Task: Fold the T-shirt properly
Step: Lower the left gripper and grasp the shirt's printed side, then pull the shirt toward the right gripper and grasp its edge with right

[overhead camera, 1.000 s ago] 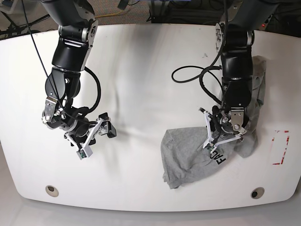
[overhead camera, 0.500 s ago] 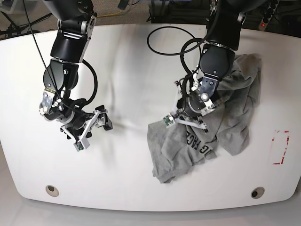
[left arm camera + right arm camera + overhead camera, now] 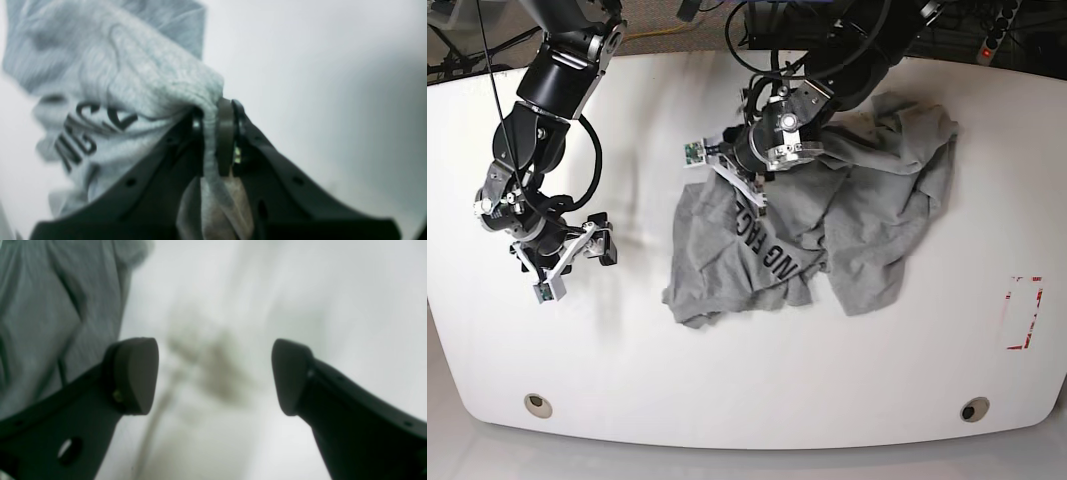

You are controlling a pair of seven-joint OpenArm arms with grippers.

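The T-shirt [image 3: 827,220] lies crumpled across the middle of the white table [image 3: 727,400], a fold pinched tight in my left pincer [image 3: 213,133]; my right pincer [image 3: 213,376] hangs wide apart, holding nothing.

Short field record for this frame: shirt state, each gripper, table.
T-shirt: crumpled and unfolded, black lettering showing
left gripper: shut, pinching a fold of the shirt
right gripper: open, holding nothing, above bare table apart from the shirt
table: white; red marking near one side edge
fold: not yet done
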